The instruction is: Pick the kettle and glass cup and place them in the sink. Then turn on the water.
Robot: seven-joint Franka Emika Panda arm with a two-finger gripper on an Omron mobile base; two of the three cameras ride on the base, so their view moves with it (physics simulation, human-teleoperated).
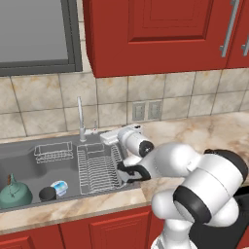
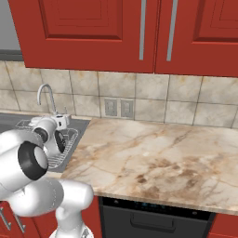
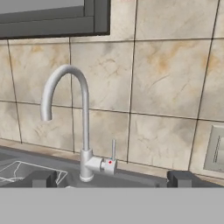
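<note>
Beige wall tiles backed the chrome faucet (image 3: 81, 131), which the gripper (image 3: 111, 178) faced with its 2 fingertips (image 3: 43, 178) spread wide — holding and touching nothing. Both kettle (image 1: 14, 192) and glass cup (image 1: 47, 193) sat in the sink (image 1: 22, 158) — near its front left.
</note>
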